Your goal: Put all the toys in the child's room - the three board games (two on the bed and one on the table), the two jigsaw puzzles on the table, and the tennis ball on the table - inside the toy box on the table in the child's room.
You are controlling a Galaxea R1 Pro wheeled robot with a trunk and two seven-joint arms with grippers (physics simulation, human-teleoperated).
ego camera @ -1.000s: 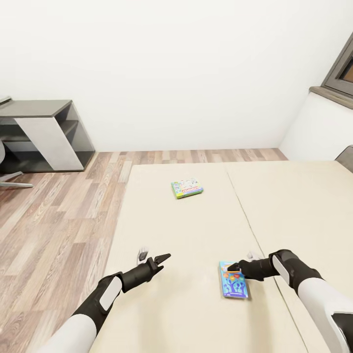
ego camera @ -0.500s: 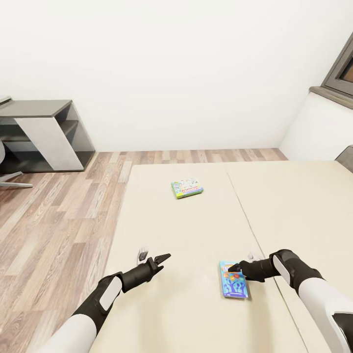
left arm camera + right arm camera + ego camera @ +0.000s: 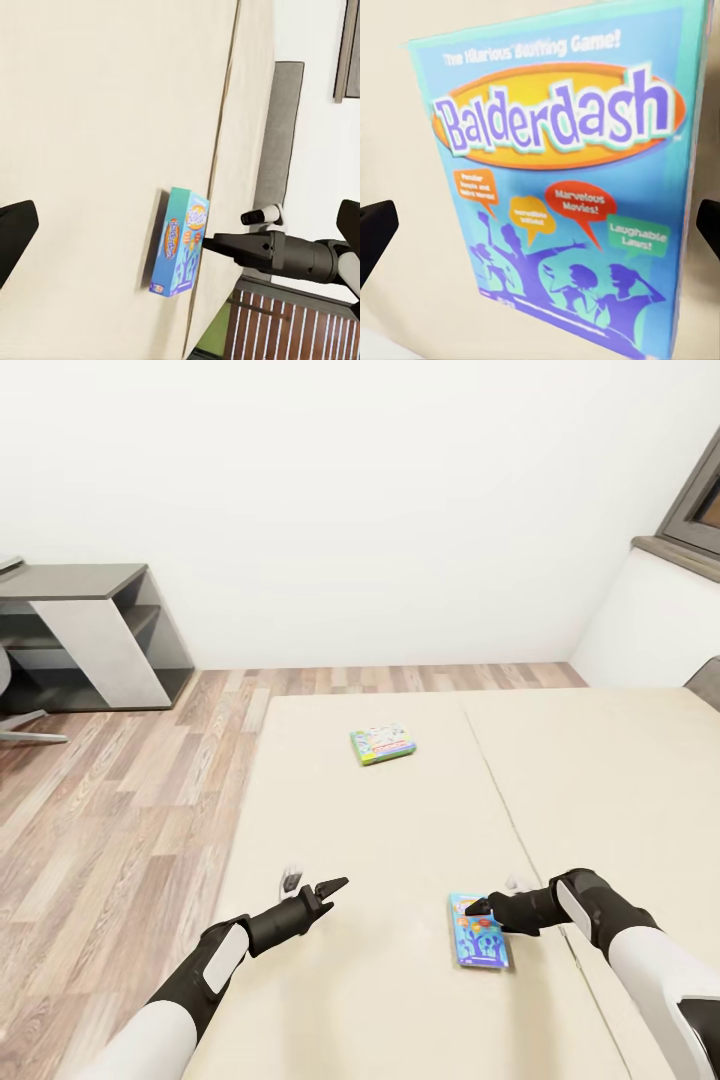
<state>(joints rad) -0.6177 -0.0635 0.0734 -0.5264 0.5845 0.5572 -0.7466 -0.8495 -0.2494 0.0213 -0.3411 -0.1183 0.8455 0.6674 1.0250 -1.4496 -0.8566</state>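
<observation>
the small blue box in front of me is a flat game carton, "balderdash" printed across its lid. it lies face up on the cream mattress of the bed, near the seam between the 2 mattress halves. i judge it light and stiff, hollow cardboard with a glossy printed skin, so likely a little slick, and the lid could lift off if i take it by the top alone. the safest hold, i think, is across its narrow width, one finger on each long edge, low enough to catch the base as well as the lid. the soft mattress should let a fingertip press down beside an edge.

my right tool is at the far short end of that box, its dark tips over or touching the edge; i cannot tell which from the head view. from the right wrist view its 2 fingers stand wide apart, one at each side of the frame with the box between, clamped on nothing. the left wrist view shows it reaching to the box from the side.

my left tool hangs over bare mattress, well apart from the box, fingers spread and empty.

farther up the bed lies the second game, a white-and-green box, flat and untouched. beyond the bed are the wood plank floor and a dark-grey side cabinet by the wall.
</observation>
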